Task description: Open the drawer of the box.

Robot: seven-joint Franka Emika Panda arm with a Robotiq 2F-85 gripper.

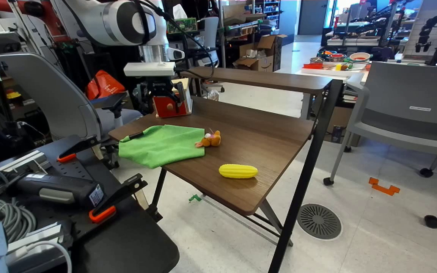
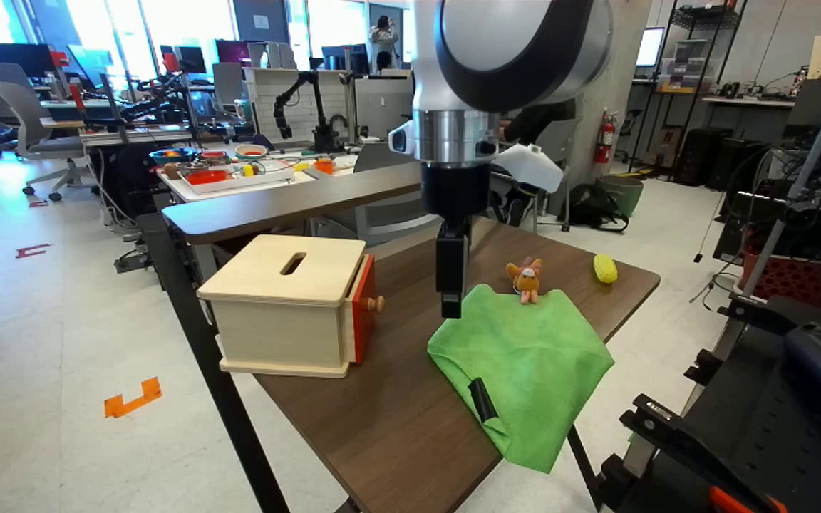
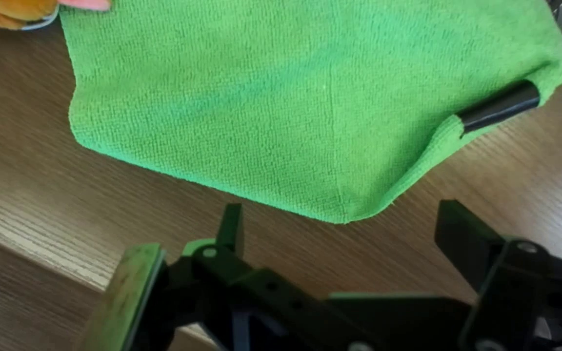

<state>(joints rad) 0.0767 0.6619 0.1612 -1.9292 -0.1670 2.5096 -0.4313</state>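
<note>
The box (image 2: 279, 331) is pale wood with a slotted lid and stands on the brown table in both exterior views. Its drawer (image 2: 361, 317) has a red front with a round wooden knob (image 2: 376, 304) facing the gripper side. A narrow pale strip shows behind the red front; I cannot tell whether it is slightly out. In an exterior view the red drawer front (image 1: 163, 110) is partly hidden behind my gripper (image 1: 162, 103). My gripper (image 2: 451, 308) hangs pointing down, apart from the knob. In the wrist view the gripper (image 3: 342, 212) is open and empty; the box is out of view.
A green cloth (image 2: 532, 356) with a black piece (image 2: 482, 400) on its edge lies near the gripper. A small orange plush toy (image 2: 526, 280) and a yellow corn-like object (image 1: 238, 171) lie farther along the table. A raised shelf (image 2: 289, 196) runs behind the box.
</note>
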